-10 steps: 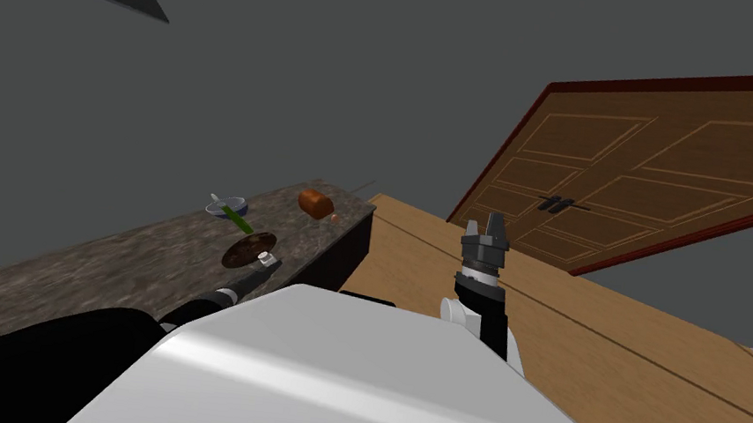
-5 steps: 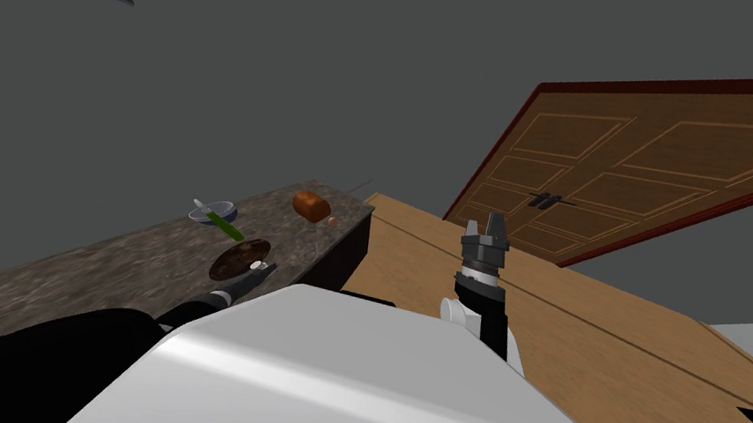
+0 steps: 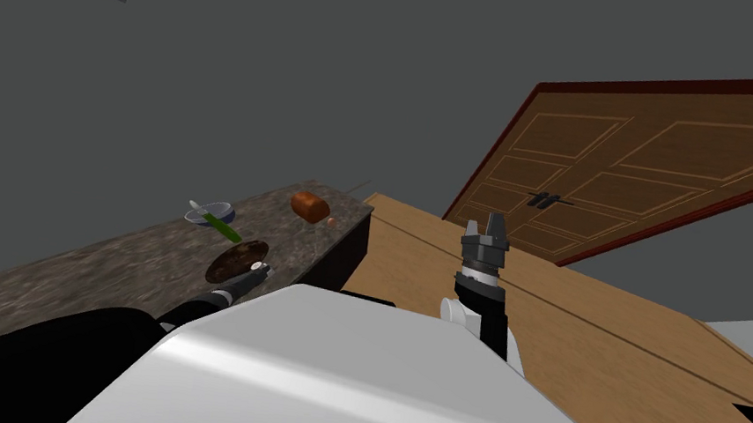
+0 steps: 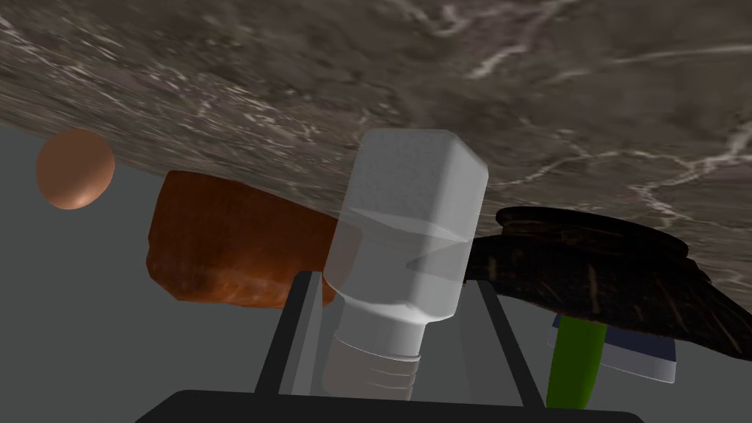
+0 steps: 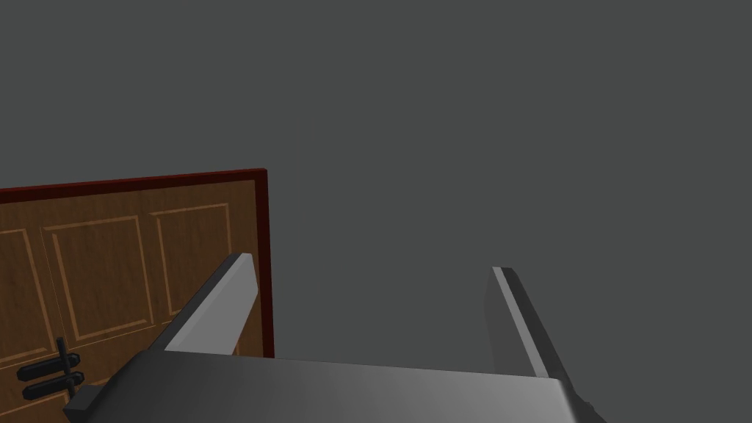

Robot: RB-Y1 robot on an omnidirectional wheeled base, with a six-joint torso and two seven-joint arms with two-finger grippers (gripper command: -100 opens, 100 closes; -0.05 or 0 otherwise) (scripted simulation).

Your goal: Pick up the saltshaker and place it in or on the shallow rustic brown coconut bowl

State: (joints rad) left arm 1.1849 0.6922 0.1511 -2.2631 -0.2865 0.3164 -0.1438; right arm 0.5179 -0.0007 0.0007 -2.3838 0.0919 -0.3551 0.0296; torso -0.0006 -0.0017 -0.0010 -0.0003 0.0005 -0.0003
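Note:
The saltshaker [image 4: 407, 235], pale grey with a ribbed neck, stands between my left gripper's [image 4: 400, 323] fingers [image 4: 302, 330], which press on both of its sides. In the head view it is a small white speck [image 3: 256, 267] at the near edge of the dark brown shallow bowl [image 3: 234, 261] on the stone countertop [image 3: 92, 278], with the left gripper [image 3: 252, 275] right at it. The bowl [image 4: 602, 272] lies just beside the shaker in the wrist view. My right gripper [image 3: 486, 227] is raised over the wooden floor, fingers [image 5: 220, 301] open and holding nothing.
A brown loaf [image 3: 310, 206] and a small orange ball [image 3: 330, 220] lie further along the counter. A blue-white dish [image 3: 208, 212] with a green stick [image 3: 220, 227] sits beyond the bowl. The counter ends at an edge [image 3: 359, 229]; a brown panelled door [image 3: 636, 172] stands to the right.
My head camera has shifted slightly, so the counter's things sit a little lower and further left in the picture. The left gripper stays at the saltshaker by the bowl. The right arm has not moved.

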